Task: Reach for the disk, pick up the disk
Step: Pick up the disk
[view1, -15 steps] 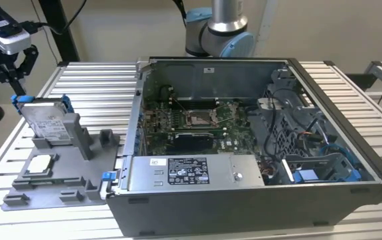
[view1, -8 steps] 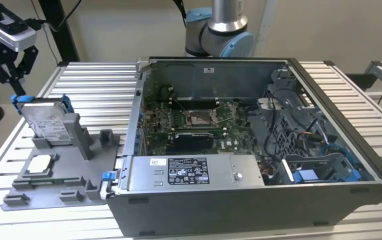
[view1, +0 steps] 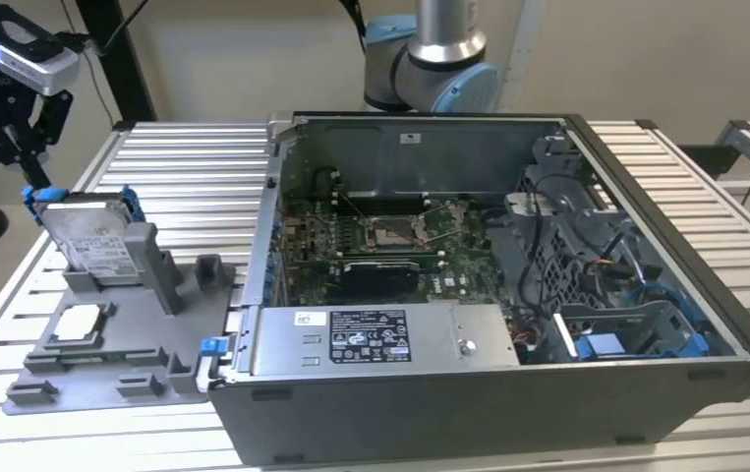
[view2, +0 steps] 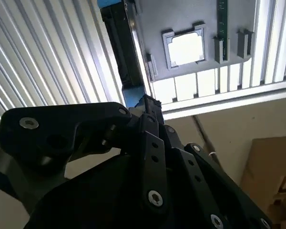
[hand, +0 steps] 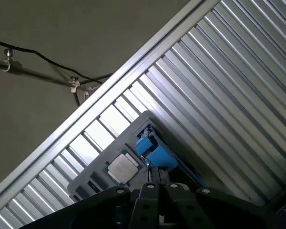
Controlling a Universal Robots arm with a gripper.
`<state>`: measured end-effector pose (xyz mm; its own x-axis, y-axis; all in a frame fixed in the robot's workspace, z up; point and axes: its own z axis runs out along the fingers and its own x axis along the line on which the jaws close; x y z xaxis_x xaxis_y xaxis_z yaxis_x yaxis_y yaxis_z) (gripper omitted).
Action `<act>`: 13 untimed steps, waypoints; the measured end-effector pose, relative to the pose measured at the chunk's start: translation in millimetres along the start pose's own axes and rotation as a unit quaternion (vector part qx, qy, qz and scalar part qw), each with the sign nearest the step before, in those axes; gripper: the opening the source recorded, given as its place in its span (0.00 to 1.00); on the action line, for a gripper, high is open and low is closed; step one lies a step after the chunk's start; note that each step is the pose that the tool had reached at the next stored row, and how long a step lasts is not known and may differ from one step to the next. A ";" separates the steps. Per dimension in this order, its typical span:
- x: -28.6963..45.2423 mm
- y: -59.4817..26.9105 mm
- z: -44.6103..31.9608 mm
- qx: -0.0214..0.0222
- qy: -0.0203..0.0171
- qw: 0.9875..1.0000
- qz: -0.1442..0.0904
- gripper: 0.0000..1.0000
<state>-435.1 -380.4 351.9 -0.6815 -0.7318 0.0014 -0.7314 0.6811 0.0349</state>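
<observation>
The disk [view1: 94, 240] stands upright in a slot of the grey fixture [view1: 99, 379] at the exterior view's left, silver-grey with a white label and blue rails at its upper corners. My black gripper [view1: 36, 183] hangs just above the disk's upper corner, right at the blue rail. In the second wrist view the disk [view2: 120, 52] runs edge-on straight ahead of the gripper [view2: 148, 103]. In the first wrist view a blue rail of the disk [hand: 155, 153] sits directly in front of the gripper [hand: 155, 179].
A small square chip [view1: 80, 320] lies flat in the fixture below the disk. An open computer case [view1: 689, 324] stands at the exterior view's right, with a long grey labelled box [view1: 375, 339] along its front wall. Everything rests on a slatted metal table [view1: 204, 167].
</observation>
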 end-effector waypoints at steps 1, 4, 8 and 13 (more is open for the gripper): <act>0.0 0.0 0.0 0.000 0.000 1.000 -0.008 0.00; 0.0 0.0 0.0 0.000 0.001 0.999 -0.037 0.00; 0.0 0.0 0.0 0.000 0.003 0.997 -0.073 0.00; 0.0 0.0 0.0 0.000 0.004 0.993 -0.118 0.00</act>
<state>-435.1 -380.4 351.9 -0.4910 -0.8712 0.0015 -0.8706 0.4907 0.0349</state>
